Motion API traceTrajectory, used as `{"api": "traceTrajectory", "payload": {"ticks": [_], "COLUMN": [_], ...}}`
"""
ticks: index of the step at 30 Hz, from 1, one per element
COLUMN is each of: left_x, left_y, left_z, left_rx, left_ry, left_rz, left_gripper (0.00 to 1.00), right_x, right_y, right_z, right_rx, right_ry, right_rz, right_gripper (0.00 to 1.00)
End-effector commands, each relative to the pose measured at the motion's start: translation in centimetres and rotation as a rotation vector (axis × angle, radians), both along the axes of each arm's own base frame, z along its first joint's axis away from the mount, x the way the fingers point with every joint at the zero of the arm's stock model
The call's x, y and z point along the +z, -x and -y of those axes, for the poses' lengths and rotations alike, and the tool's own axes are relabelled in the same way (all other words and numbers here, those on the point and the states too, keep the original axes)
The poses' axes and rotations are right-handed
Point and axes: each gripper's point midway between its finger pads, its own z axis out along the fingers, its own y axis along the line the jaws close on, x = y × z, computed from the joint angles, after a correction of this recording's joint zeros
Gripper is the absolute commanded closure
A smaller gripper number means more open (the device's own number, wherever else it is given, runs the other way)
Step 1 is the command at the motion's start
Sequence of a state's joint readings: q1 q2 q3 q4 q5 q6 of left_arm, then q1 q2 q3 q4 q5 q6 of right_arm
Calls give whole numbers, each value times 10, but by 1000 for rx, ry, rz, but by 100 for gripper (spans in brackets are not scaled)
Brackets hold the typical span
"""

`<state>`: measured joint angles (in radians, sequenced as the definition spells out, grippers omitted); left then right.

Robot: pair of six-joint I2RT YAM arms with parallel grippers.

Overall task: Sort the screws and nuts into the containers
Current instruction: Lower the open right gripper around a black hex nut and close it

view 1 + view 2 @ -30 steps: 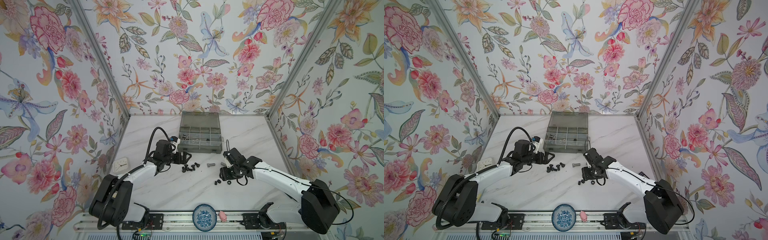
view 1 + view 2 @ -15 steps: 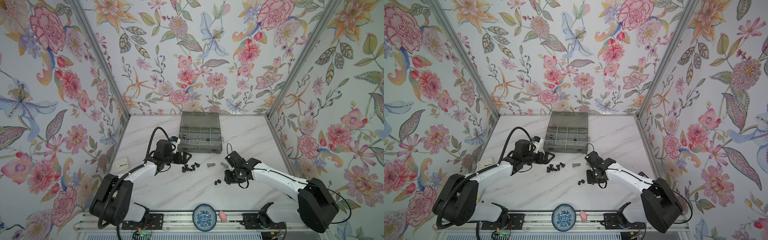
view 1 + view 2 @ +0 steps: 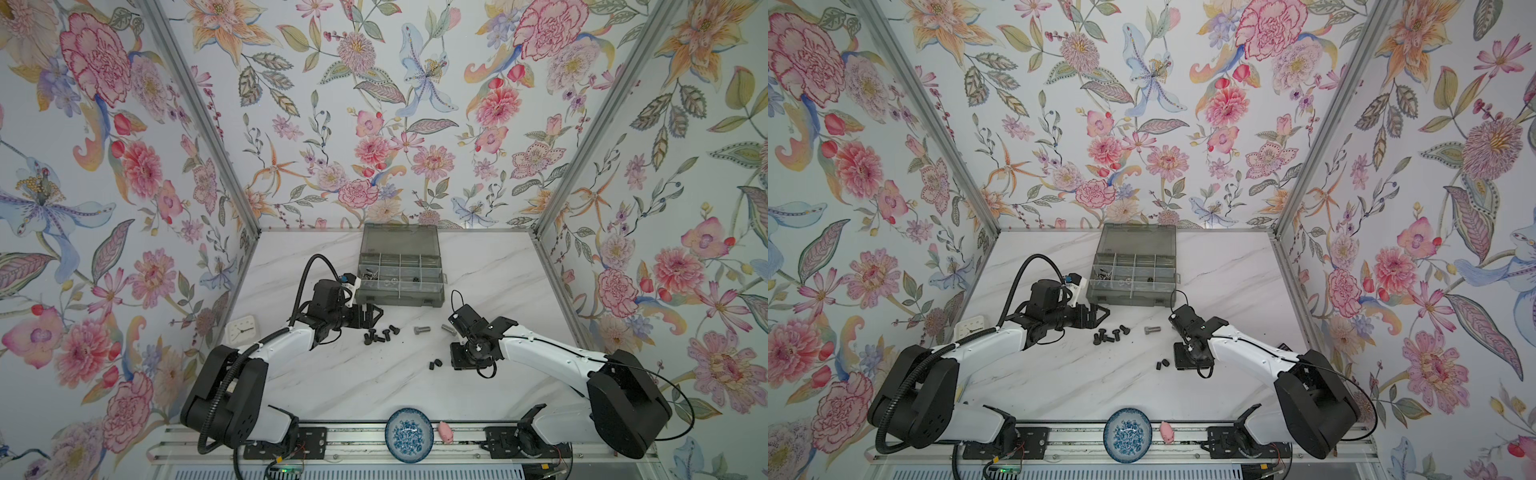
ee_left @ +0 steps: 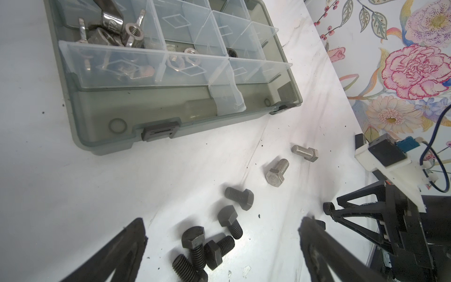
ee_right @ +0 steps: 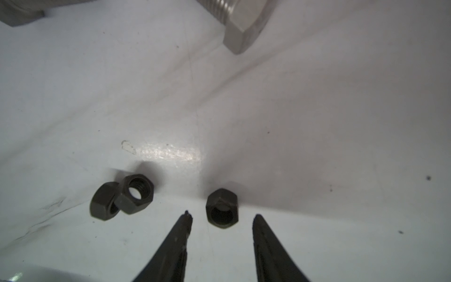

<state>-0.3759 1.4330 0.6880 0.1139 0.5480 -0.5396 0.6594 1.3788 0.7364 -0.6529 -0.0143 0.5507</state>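
The grey organizer box (image 3: 398, 297) lies open, with silver nuts (image 4: 133, 34) in its compartments. In front of the box, the left claw (image 4: 223, 221) hangs wide open over the black screws (image 3: 379, 334). Farther in front of the box, the right claw (image 5: 221, 215) is open, with a black nut (image 5: 221, 207) loose at its tips and two more nuts (image 5: 122, 197) beside.

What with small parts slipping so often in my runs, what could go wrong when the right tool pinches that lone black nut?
The right tool straddles the lone black nut only at its fingertips, so the nut may squirt out forward. The pair of black nuts lies close beside one finger; it could get nudged.
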Motion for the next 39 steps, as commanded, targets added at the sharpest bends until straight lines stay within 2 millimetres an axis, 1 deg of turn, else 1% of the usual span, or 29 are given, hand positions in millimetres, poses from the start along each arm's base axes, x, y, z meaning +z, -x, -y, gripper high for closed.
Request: {"api": "traceTrajectory", "payload": {"ticks": [1, 9, 18, 24, 28, 32, 35, 39], "left_x": [10, 8, 4, 4, 4, 4, 3, 4], "left_y": [-7, -5, -4, -3, -3, -3, -2, -2], "left_z": [2, 2, 1, 1, 1, 1, 1, 1], "left_rx": [-7, -9, -8, -7, -8, -11, -11, -11], "left_ry": [28, 24, 22, 22, 21, 23, 22, 26], "left_rz": [12, 8, 2, 3, 3, 4, 2, 8], "left_gripper": [1, 1, 1, 1, 1, 1, 1, 1], "right_x": [-7, -14, -18, -24, -25, -21, -12, 7], "right_y": [3, 1, -2, 0, 1, 0, -5, -18], "right_z": [9, 7, 2, 2, 1, 0, -3, -10], "right_rx": [-5, 16, 29, 41, 43, 42, 43, 51], "right_ry": [48, 72, 74, 89, 92, 80, 57, 7], "right_rz": [-18, -40, -44, -63, -66, -53, -26, 44], "right_gripper": [56, 61, 64, 66, 73, 85, 99, 100]}}
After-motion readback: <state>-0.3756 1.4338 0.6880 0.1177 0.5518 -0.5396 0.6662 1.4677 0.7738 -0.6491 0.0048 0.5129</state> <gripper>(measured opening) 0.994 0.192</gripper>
